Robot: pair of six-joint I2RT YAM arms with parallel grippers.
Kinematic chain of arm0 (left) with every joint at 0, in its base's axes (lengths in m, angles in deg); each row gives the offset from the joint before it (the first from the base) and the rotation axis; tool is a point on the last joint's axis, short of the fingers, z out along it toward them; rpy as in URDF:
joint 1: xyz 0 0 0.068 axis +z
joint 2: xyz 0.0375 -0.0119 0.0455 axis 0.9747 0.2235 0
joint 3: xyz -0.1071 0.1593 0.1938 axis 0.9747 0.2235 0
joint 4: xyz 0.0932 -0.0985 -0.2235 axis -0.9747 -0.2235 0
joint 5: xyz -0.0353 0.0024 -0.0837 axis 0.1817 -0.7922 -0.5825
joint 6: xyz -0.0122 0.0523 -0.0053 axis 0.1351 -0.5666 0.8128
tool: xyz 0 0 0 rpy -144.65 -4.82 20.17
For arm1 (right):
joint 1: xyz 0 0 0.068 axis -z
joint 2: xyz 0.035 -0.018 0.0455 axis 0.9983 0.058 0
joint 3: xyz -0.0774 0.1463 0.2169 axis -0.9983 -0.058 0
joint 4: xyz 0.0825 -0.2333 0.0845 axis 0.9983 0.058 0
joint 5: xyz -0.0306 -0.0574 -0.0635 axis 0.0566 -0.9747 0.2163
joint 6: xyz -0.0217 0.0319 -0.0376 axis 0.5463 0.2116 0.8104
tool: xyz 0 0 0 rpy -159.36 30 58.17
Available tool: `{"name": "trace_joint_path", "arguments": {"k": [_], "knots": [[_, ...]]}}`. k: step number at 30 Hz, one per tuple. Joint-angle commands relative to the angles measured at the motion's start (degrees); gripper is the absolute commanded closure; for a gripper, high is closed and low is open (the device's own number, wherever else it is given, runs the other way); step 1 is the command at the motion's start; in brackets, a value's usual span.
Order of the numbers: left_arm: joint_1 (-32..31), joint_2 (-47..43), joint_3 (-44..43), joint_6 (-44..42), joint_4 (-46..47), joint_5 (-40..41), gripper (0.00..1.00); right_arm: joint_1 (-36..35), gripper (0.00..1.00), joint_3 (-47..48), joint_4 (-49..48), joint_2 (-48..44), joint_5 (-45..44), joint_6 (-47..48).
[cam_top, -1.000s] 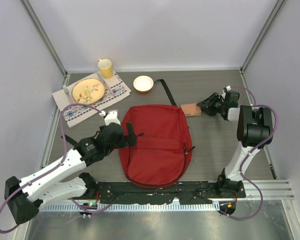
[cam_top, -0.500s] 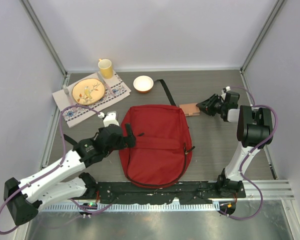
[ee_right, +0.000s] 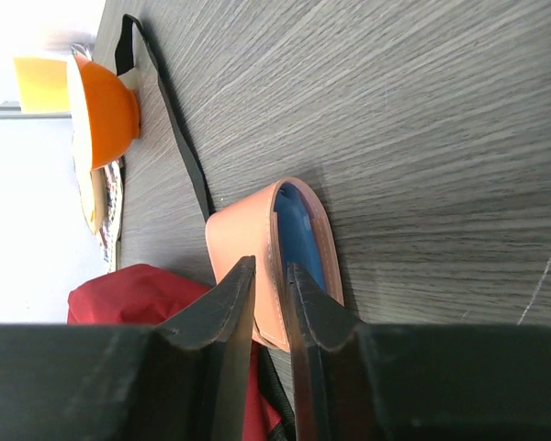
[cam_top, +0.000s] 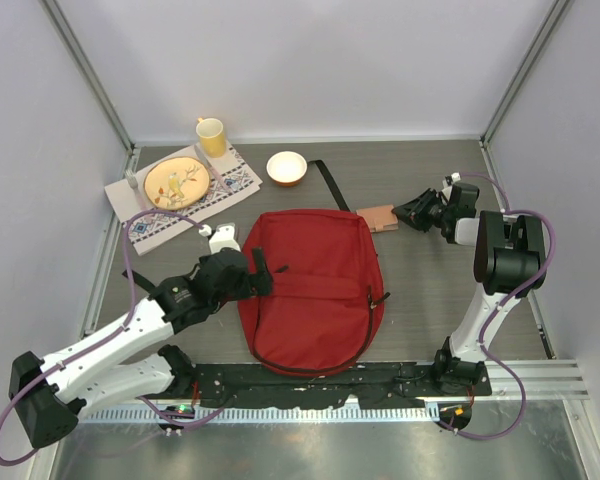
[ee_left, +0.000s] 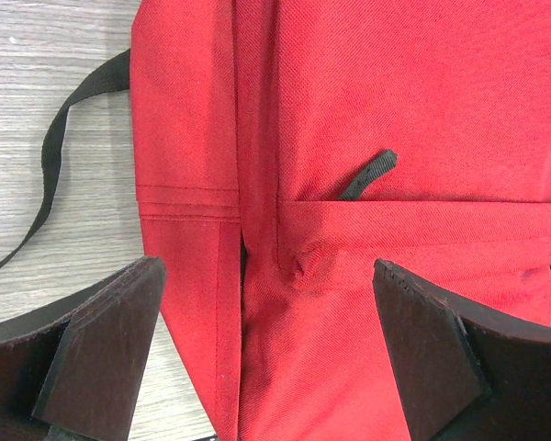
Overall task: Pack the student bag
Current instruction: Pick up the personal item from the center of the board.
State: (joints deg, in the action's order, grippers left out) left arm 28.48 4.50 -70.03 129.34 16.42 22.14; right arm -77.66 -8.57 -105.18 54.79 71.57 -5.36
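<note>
The student bag [cam_top: 315,290], dark red with black straps, lies flat in the middle of the table. My left gripper [cam_top: 264,271] is open over its left edge. In the left wrist view the jaws [ee_left: 268,276] straddle the bag's red fabric [ee_left: 395,110] near a side seam and a black zipper pull [ee_left: 367,175]. My right gripper [cam_top: 408,213] is shut on a salmon leather pouch [cam_top: 379,217] at the bag's far right corner. In the right wrist view the gripper [ee_right: 271,271] pinches one wall of the pouch [ee_right: 248,234], which has a blue lining.
A patterned cloth [cam_top: 185,195] with a yellow plate [cam_top: 174,182] and a yellow mug [cam_top: 211,135] sits at the far left. An orange bowl [cam_top: 286,167] stands behind the bag. A black strap [cam_top: 330,183] trails from the bag's top.
My right gripper has carried the pouch slightly left, toward the bag's far right corner. The left arm has barely moved.
</note>
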Motion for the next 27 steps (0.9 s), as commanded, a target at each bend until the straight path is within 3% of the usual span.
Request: {"name": "trace_joint_path", "arguments": {"k": [1,19,25,27], "knots": [[0.2,0.1,0.1,0.7,1.2,0.0,0.00,-0.1,0.74,0.0,-2.6,0.0,2.1,-0.5],[0.2,0.6,0.6,0.9,2.0,0.1,0.00,-0.1,0.74,1.1,0.5,1.8,4.1,1.0],[0.2,0.6,0.7,1.0,1.9,0.0,0.00,-0.1,0.82,0.5,0.2,1.3,4.5,0.7],[0.2,0.4,0.8,1.0,1.8,0.0,0.00,-0.1,0.91,0.1,-0.2,0.5,4.4,0.4]]}}
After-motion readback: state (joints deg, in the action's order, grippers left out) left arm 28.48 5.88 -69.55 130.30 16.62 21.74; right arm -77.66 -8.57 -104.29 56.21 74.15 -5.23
